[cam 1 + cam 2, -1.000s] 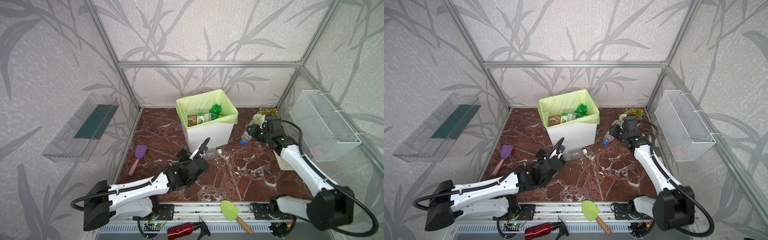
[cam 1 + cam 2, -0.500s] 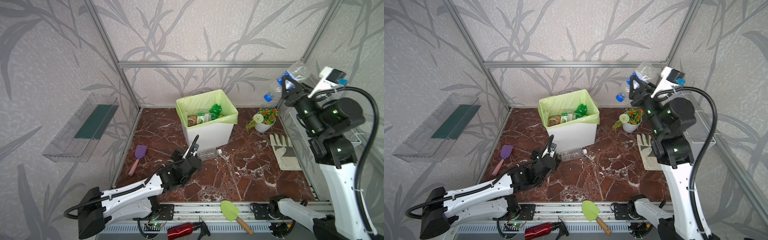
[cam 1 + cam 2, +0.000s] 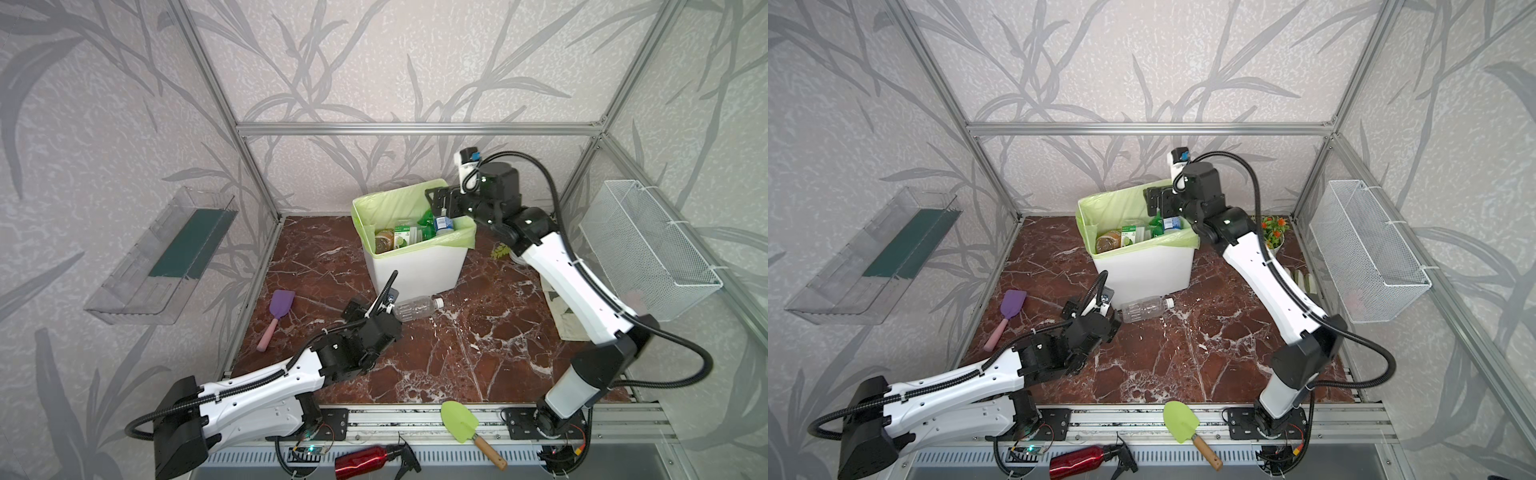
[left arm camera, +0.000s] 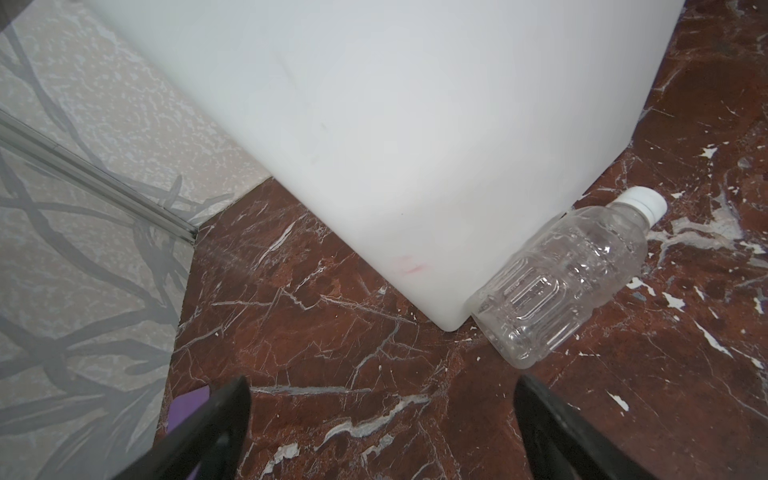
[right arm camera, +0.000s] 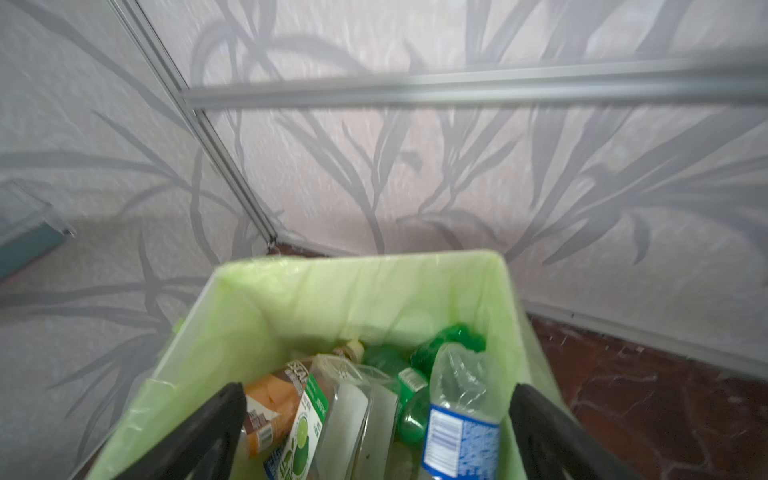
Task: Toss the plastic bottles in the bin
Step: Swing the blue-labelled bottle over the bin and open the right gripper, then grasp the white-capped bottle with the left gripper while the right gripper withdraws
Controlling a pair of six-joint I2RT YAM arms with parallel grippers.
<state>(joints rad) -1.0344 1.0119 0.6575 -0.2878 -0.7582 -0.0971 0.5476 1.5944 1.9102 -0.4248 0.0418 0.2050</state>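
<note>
Bottles (image 5: 461,436) fill the bin (image 3: 415,270), the right gripper (image 5: 380,392) above with jaws open to drop one. Left gripper (image 4: 382,384), jaws open, aims at the clear bottle (image 4: 557,282) by its corner.

1 bin (image 3: 415,266) at 12 o'clock w/ approx 6 bottles (image 5: 459,432) inside, pile unclear; 1 clear btl (image 3: 415,307) on floor (image 3: 457,353). 1 ea: spatula (image 3: 281,300), trowel (image 3: 459,422), sprayer (image 3: 365,465), basket (image 3: 648,245), tray (image 3: 166,257).

bin (image 3: 419,270): white, green-lined, upright, bottles (image 3: 409,237) piled inside | clear bottle (image 3: 417,306): on its side at bin's base
</note>
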